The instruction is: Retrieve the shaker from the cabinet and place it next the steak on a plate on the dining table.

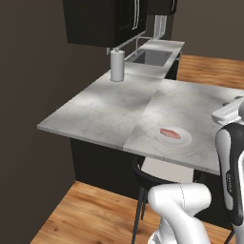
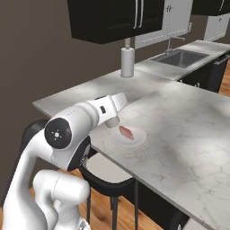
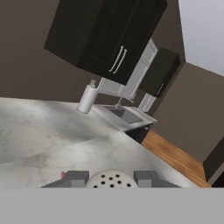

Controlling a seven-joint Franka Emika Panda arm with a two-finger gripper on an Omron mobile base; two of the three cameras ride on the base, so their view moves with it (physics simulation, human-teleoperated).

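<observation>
So here's where we're at: the gripper (image 3: 112, 178) is clamped around the shaker (image 3: 112, 180), whose perforated rounded cap pokes up between the two fingertips (image 3: 75, 178) in the hand view. From the right base view, the hand hovers just beside the plate (image 2: 137, 138) with the steak (image 2: 126, 132) on it, near the edge of the bench (image 2: 188, 130).

Handling-wise, we reckon this thing is tiny, light and rigid, probably smooth, so it could slip or twist if the pinch is loose. Gripping across the tapered body below the cap looks like the sensible hold. It's also narrow at the base, so we'd guess it tips easily if released at a tilt.

The cabinet (image 1: 102, 21) sits well apart, up past the tall pale cylinder (image 1: 117, 65).
</observation>
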